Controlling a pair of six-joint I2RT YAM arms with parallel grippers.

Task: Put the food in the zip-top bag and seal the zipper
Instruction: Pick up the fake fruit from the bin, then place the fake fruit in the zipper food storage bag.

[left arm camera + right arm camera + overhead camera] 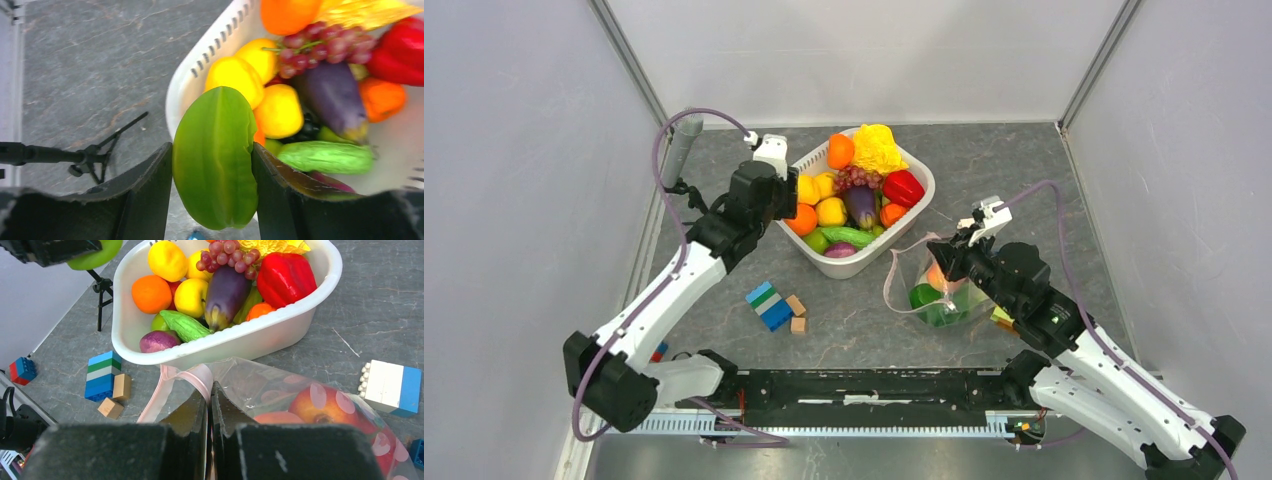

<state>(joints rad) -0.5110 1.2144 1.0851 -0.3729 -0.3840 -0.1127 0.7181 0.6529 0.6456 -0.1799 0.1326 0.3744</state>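
Observation:
My left gripper (769, 195) (212, 150) is shut on a green starfruit (215, 155) and holds it above the left rim of the white basket (864, 262). The basket holds several toy foods: an orange (840, 150), grapes (320, 47), a red pepper (904, 187), an eggplant (226, 290) and a green cucumber (185, 325). My right gripper (946, 258) (210, 390) is shut on the pink zipper (192, 374) of the zip-top bag (949, 298) (300, 385), holding its mouth up. A peach (325, 405) and a green fruit (927, 298) lie inside the bag.
Blue, green and tan building blocks (772, 305) lie in front of the basket. A white and blue block (390, 387) sits to the right of the bag. A red and blue block (22, 369) lies near the left arm's base. A small black tripod (95, 155) stands left of the basket. Walls enclose three sides.

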